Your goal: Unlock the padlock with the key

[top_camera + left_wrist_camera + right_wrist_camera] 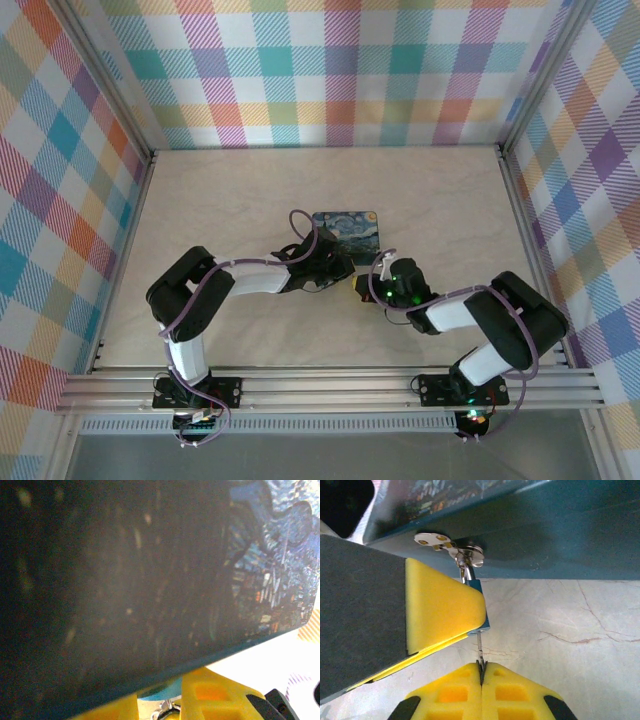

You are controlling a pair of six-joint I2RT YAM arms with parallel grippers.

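The tiny blue padlock (485,622) hangs by its pale shackle (464,571) from the metal hasp (436,541) of the starry-night box (555,530). My left gripper (160,704) is shut on the padlock (167,687), and one of its yellow fingers (442,605) covers most of the lock body. My right gripper (481,672) is shut on the small silver key (480,649). The key's blade runs straight up into the bottom of the padlock. From above, both grippers (335,270) (366,286) meet just in front of the box (346,228).
The box lies on a pale marbled tabletop (220,200) near the middle. Plaid walls (330,70) close in the back and both sides. There is free table to the right of the key (570,630).
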